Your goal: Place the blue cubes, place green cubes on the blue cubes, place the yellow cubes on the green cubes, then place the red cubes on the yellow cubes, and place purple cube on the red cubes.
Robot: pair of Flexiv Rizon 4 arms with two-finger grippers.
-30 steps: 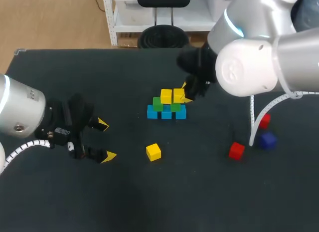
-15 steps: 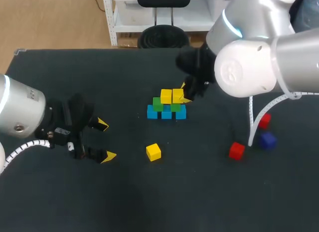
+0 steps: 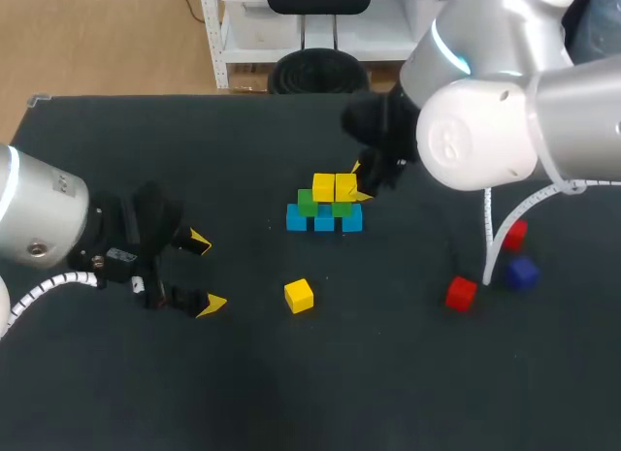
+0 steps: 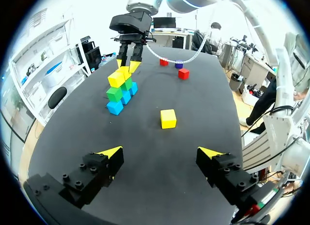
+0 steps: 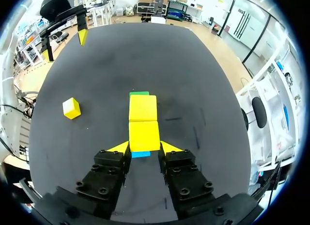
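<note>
Nudged slightly since a second ago, a yellow cube (image 3: 345, 186) is clasped atop a green cube (image 3: 342, 209) by the right gripper (image 5: 144, 147); the left gripper (image 4: 161, 153) is spread wide. Red cubes (image 3: 461, 293) are shown only in head and left wrist views.

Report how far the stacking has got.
Done: blue cubes laid, green cubes on them, one yellow cube on the greens. In hand: right gripper shut on a second yellow cube beside it. Left: loose yellow cube, two red cubes, purple cube.
</note>
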